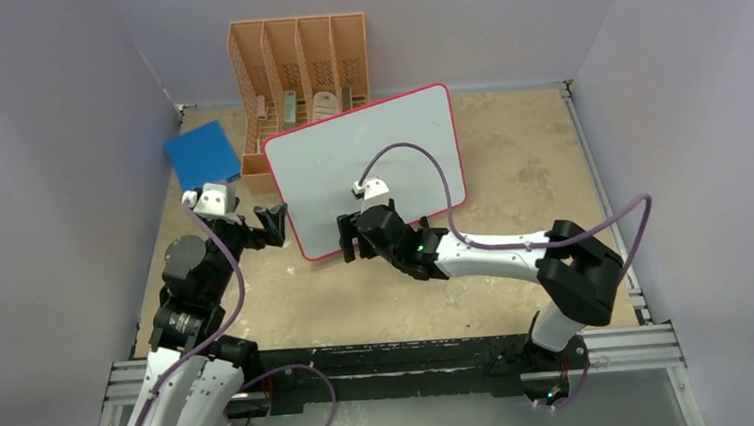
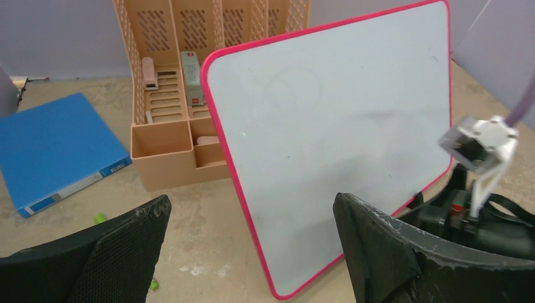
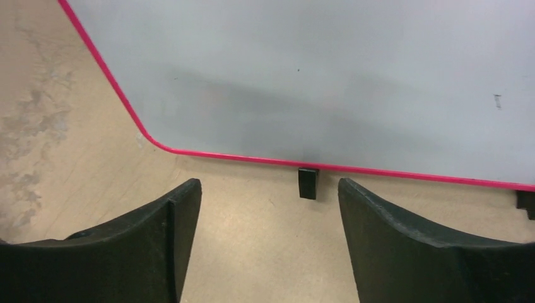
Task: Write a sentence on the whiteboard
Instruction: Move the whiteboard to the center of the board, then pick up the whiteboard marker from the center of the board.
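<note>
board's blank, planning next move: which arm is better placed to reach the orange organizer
Left, probably: the left gripper, open, faces the organizer from nearby; the right gripper sits at the bottom rim of the whiteboard, farther off.

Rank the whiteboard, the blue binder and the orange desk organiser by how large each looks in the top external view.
1. whiteboard, clearly the largest.
2. orange desk organiser, partly hidden behind the whiteboard and farther from the camera, so it may look smaller than it is.
3. blue binder, the smallest.
</note>
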Available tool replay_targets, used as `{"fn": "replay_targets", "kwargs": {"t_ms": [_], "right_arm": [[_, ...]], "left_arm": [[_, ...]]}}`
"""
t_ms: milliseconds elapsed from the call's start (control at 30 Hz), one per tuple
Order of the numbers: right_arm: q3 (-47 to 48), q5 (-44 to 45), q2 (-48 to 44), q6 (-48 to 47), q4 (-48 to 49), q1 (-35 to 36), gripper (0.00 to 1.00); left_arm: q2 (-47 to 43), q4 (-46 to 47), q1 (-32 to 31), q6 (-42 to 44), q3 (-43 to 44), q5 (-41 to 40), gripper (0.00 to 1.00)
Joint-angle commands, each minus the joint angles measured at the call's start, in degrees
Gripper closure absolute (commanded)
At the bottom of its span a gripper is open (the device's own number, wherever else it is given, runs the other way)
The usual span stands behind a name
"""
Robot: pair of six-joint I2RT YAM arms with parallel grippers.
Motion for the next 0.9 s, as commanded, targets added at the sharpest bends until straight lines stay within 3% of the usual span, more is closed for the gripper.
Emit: {"fn": "replay_targets", "kwargs": {"t_ms": [0, 67, 333, 500, 600, 733, 867], "right_arm": [[-2.56, 1.71, -6.6, -1.46, 1.42, 0.23, 0.14], [-3.84, 3.58, -9.57, -2.4, 1.28, 0.2, 0.02], [-6.71, 15.62, -20.93, -0.47, -3.05, -0.72, 0.01], [-3.41, 30.63, -23.28, 5.22, -10.87, -0.72, 0.01], [-0.06, 38.73, -23.18, 9.87, -18.49, -0.72, 0.01], [-0.41, 40.94, -26.6, 8.91, -19.42, -0.72, 0.01], [-4.65, 34.82, -33.64, -0.48, -9.86, -0.77, 0.01]], "left_arm": [[4.94, -0.18, -0.14, -3.8, 4.29, -4.08, 0.0], [6.81, -0.37, -0.14, -5.35, 5.08, -4.29, 0.0], [14.21, -2.61, 2.01, -10.85, 9.43, -9.42, 0.0], [21.1, -4.72, 13.0, -16.47, 13.4, -3.37, 0.0], [26.1, -7.35, 15.98, -19.55, 16.4, -2.79, 0.0], [32.24, -11.39, 18.9, -23.9, 20.37, -2.96, 0.01], [38.58, -15.3, 22.64, -24.75, 24.45, -1.69, 0.01]]}}
